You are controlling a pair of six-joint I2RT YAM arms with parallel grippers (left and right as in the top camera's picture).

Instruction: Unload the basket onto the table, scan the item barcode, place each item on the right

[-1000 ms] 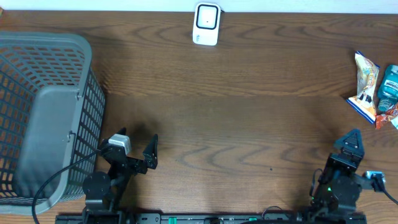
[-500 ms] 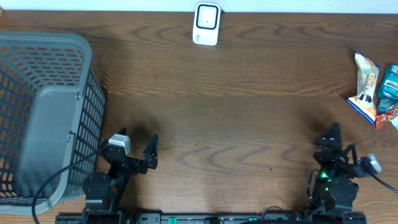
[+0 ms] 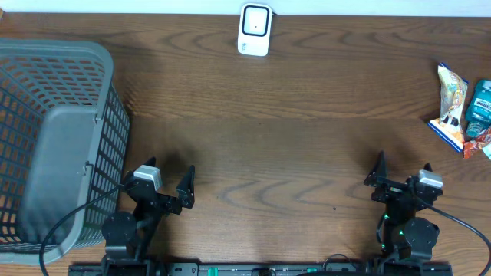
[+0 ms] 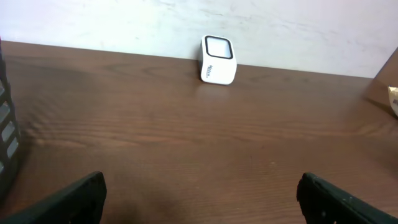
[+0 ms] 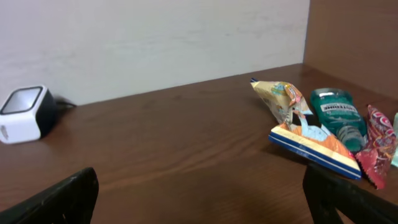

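The white barcode scanner stands at the table's far edge, its dark window up; it also shows in the left wrist view and the right wrist view. The items lie at the far right: a snack bag, a teal bottle and a red packet. My left gripper is open over bare wood near the front. My right gripper is open too, empty, well short of the items.
A large grey mesh basket fills the left side, close beside my left arm. A white wall runs behind the scanner. The brown wooden table stretches between both arms and the scanner.
My right gripper has turned and shifted left, so its fingers now spread side by side facing the far edge. The left arm and all objects are unmoved.
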